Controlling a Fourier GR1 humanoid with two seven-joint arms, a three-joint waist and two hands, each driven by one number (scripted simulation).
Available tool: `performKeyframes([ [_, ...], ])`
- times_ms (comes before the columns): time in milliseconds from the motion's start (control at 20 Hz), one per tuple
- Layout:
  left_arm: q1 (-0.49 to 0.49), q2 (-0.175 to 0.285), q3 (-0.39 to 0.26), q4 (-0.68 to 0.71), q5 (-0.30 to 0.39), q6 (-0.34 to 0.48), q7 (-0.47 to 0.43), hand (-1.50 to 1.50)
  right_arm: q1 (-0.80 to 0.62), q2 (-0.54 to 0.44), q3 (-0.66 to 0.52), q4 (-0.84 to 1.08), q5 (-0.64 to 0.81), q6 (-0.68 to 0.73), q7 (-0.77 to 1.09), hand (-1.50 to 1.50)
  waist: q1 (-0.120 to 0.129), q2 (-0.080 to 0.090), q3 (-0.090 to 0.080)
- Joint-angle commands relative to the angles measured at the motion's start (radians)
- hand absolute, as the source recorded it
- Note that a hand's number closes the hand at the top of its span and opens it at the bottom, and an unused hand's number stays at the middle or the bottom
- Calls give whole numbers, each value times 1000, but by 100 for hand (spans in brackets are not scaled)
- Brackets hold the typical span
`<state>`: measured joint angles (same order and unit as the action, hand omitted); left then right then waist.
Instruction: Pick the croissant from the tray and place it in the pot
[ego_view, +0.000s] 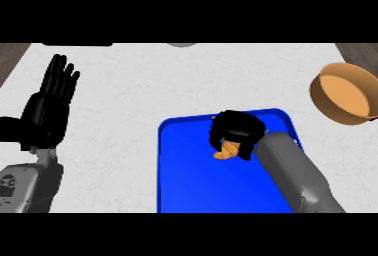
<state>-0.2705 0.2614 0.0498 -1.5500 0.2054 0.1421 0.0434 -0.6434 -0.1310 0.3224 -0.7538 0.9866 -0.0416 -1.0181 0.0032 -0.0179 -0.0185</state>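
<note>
A blue tray (192, 175) lies on the white counter at lower centre. My right hand (236, 127) hangs over the tray's far part, fingers curled down round an orange-brown croissant (227, 151), of which only the lower end shows beneath the hand. The grey right forearm runs down to the lower right across the tray. An orange pot (343, 92) with a brown rim stands at the right edge, apart from the tray. My left hand (50, 105) rests open at the left, fingers up.
The white counter (184, 80) spreads between the left hand, the tray and the pot. Dark wooden strips show at the far left and far right corners. A dark object and a grey one peek in at the top edge.
</note>
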Motion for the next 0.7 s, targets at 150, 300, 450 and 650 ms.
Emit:
performKeyframes([
  [150, 10, -29, -12, 45, -41, 18, -31, 0, 71, 63, -40, -43, -9, -106, 27, 150, -5, 19, 19],
  [300, 3, -13, -8, 0, -34, 20, 14, 0, 29, 80, -114, -41, 7, -136, 231, 150, -5, 18, 19],
  [450, 8, 0, 0, 5, -21, -3, -3, 0, -71, 104, -206, 11, 45, -90, 614, 150, -2, 14, 12],
  [650, -6, 1, 3, 4, -14, 0, 18, 0, -171, 121, -297, 42, 76, -108, 970, 150, 5, 9, 10],
])
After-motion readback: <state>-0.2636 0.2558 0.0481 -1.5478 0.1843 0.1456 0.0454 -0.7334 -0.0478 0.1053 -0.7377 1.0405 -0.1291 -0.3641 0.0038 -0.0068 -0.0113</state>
